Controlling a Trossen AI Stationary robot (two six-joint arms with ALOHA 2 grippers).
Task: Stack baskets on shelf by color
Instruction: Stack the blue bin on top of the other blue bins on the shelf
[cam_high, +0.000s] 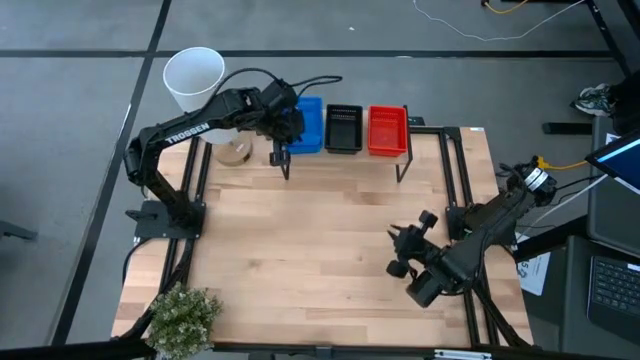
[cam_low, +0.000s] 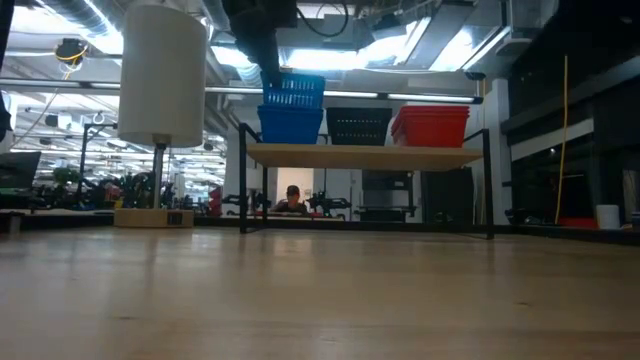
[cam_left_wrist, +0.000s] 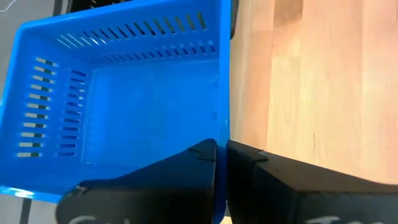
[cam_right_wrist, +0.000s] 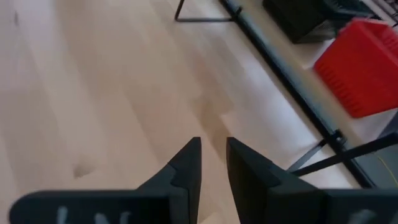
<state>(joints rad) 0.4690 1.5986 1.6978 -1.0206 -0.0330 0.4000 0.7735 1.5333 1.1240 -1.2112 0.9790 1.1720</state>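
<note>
Behind the wooden counter we see an industrial hall under ceiling lights. At the counter's far edge, the shelf carries blue baskets, black baskets and red baskets, apparently sorted. Our left claw grips the top blue basket's wall, not yet released. Our right claw, slightly parted and empty, waits near the right edge.

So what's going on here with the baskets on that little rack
The left claw is shut on the wall of a blue basket, holding it on top of the blue stack on the shelf. Black baskets and red baskets sit beside it. The right claw waits over the table, empty.
</note>
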